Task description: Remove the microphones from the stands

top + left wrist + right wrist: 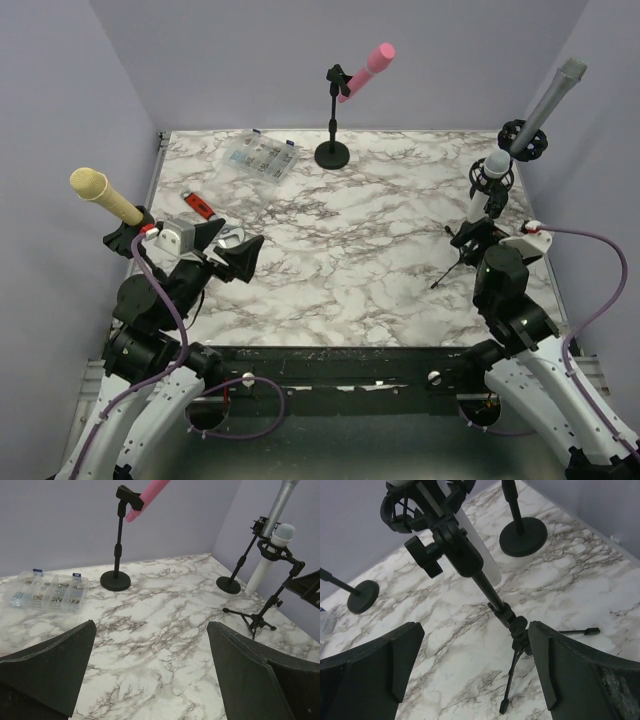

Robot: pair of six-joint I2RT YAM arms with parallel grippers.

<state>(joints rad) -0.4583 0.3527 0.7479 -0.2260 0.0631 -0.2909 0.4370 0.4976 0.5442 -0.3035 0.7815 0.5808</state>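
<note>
Counter point(350, 270): round-base stand point(333, 140) at far centre, microphone point(366, 70) clipped on top. Compartment box point(260, 157) to its left, near the far-left corner. Tripod stand point(470, 245) at the right edge, carrying a second microphone point(490, 180); another stand point(525, 140) behind it. Third microphone point(105, 196) beyond the left edge.

A: The table point(380, 250)?
B: Marble-look top, smooth, with a soft sheen.
A: And the round-based stand point(333, 125)?
B: Black, matt, metal by the look. The pink microphone point(366, 70) clipped on it is smooth, matt plastic.
A: Left of that stand?
B: A box point(260, 158) of clear, glossy plastic.
A: Right of it?
B: A tripod point(490, 596): black satin tube, with a plastic-looking knob.
</note>
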